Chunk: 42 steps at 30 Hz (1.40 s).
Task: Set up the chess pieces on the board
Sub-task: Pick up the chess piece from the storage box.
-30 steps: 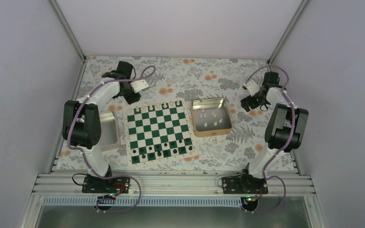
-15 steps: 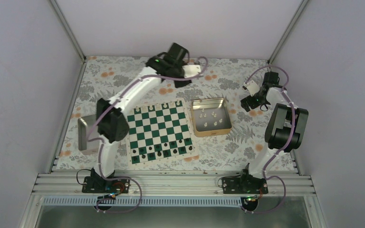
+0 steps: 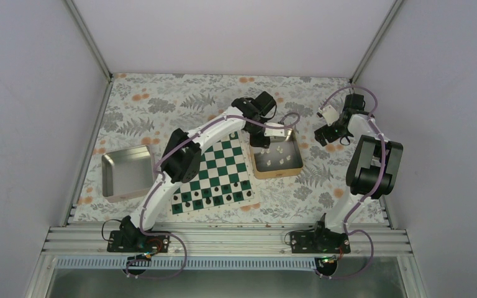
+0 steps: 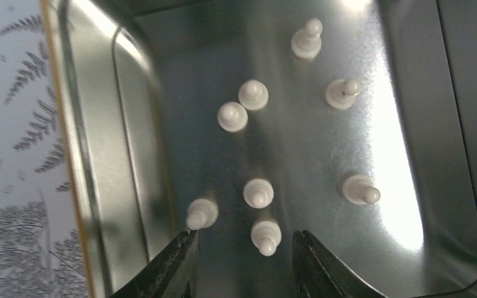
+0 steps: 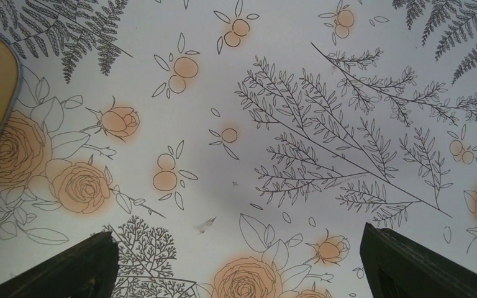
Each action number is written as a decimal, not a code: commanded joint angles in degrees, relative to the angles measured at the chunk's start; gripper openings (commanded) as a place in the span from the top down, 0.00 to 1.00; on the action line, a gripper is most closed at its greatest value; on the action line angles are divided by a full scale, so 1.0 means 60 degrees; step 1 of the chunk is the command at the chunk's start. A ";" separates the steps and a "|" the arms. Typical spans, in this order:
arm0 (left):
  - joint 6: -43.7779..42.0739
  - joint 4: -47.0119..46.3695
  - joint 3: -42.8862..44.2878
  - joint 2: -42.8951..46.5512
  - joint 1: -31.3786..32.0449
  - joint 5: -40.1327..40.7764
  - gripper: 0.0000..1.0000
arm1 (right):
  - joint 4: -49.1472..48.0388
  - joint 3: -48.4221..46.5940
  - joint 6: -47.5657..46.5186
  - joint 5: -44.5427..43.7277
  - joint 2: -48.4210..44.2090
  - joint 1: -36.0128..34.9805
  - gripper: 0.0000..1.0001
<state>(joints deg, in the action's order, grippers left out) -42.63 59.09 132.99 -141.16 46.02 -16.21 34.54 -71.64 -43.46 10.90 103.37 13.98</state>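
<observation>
The left end effector [image 4: 243, 264], fingers part-way apart and gripping nothing, hangs over the tan rectangular metal tin [image 4: 77, 155], with one of the small cream chess pieces [image 4: 266, 236] on the tin floor under the gap. This is likely the pick-up step: lower, centre on that pawn clear of its neighbour, close, then carry it to the green-and-white checked board [image 3: 223, 174] beside the tin. The right end effector [image 5: 239, 261] hangs wide apart over the flowered surface [image 5: 286, 93].
</observation>
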 commanded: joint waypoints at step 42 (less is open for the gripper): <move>-0.0378 0.0571 0.0890 -0.1192 0.0050 0.0121 0.66 | -0.0012 0.0111 -0.0227 0.0176 0.0228 0.0133 0.00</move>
<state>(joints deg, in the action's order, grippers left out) -44.01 60.86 135.87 -147.87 46.11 -15.59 34.74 -71.46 -44.07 10.98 103.72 14.04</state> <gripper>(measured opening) 0.364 0.997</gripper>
